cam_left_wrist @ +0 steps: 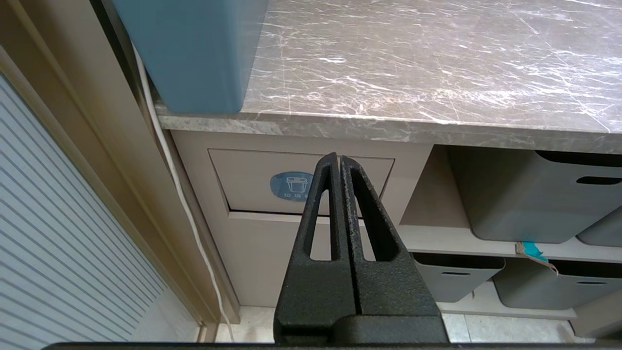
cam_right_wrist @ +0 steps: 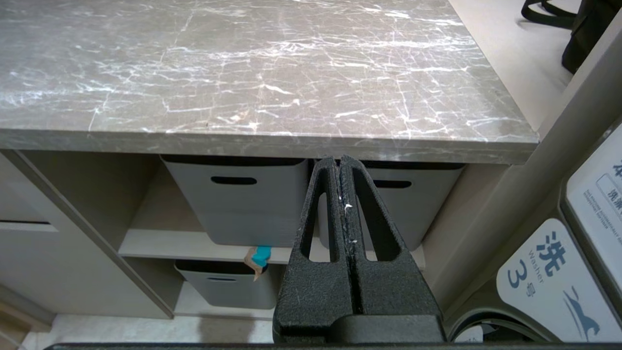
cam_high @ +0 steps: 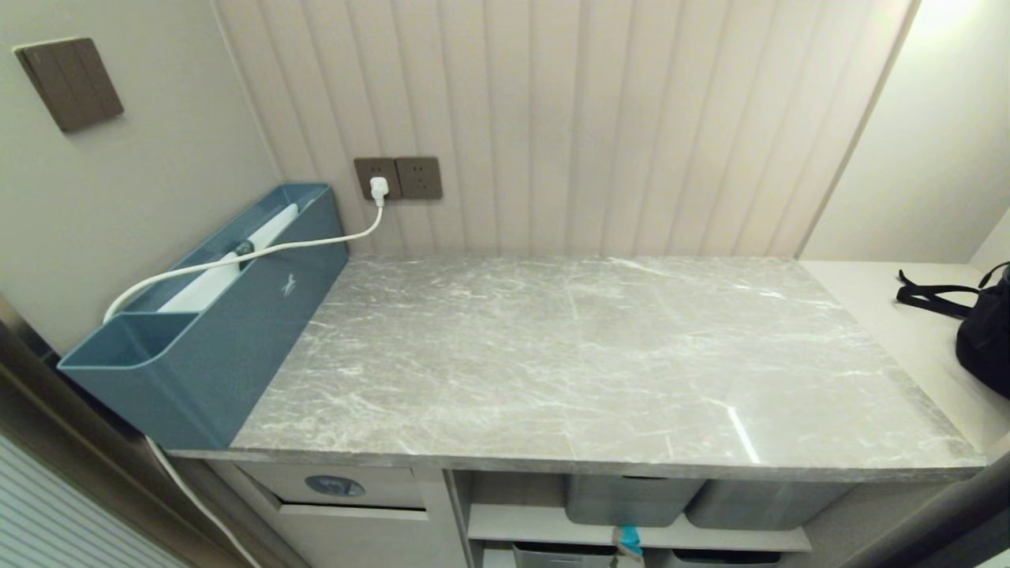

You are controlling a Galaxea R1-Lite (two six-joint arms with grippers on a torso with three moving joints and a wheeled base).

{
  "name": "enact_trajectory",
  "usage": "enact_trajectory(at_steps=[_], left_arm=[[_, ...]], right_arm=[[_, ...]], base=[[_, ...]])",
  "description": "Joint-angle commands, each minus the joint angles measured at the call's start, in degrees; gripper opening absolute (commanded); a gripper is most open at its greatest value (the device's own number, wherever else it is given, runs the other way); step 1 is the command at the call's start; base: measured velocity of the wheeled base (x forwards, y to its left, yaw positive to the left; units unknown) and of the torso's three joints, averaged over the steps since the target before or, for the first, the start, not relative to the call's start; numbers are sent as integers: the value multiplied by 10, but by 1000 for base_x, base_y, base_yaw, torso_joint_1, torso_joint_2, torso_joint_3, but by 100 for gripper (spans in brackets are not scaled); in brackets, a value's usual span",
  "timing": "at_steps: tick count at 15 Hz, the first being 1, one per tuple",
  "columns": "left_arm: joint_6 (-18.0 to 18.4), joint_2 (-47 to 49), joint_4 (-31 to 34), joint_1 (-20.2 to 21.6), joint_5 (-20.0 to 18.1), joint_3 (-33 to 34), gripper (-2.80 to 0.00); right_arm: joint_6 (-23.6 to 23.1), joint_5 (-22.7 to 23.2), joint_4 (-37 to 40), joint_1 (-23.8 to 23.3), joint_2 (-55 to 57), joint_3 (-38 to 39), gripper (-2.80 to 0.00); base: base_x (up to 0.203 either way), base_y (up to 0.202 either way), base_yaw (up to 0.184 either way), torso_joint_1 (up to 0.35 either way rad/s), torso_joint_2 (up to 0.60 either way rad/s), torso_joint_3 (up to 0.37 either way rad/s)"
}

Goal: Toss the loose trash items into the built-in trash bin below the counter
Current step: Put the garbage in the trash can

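A ribbed pale wall and two dark sockets back the grey marble counter [cam_high: 568,355], which fills the middle of the head view with nothing lying on its glossy top. Along its left edge stands a long teal box [cam_high: 213,331], holding a white device whose cable [cam_high: 260,252] runs to a plug in the left socket; the box's near compartment looks bare. A black bag [cam_high: 982,331] sits on the pale ledge at far right. Below the counter, lower left, the trash bin flap [cam_high: 347,487] carries an oval sticker. To its right, grey tubs [cam_high: 623,501] sit on a shelf, their contents hidden. One turquoise-and-tan scrap [cam_high: 629,543] hangs at the shelf's front edge, bottom centre. In the left wrist view the left gripper [cam_left_wrist: 338,158], clenched and empty, points at the flap with the sticker just left of its tips; the scrap shows well apart at lower right. In the right wrist view the right gripper [cam_right_wrist: 339,159], likewise pressed shut on nothing, stands before the tubs, the scrap just left of its fingers.
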Motion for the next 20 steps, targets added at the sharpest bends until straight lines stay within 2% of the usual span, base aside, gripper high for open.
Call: enact_trajectory(at_steps=[1,14,20], left_arm=[[0,2,0,0,0,2,-280],[-1,2,-1,0,0,2,-280],[-2,2,0,0,1,2,-280]], right_arm=[[0,0,0,0,1,1,-280],[4,0,0,0,1,1,-280],[5,0,0,0,1,1,-280]], base=[[0,0,0,-144,314,176],[0,0,0,-156,337,177],[0,0,0,-245,535,287]])
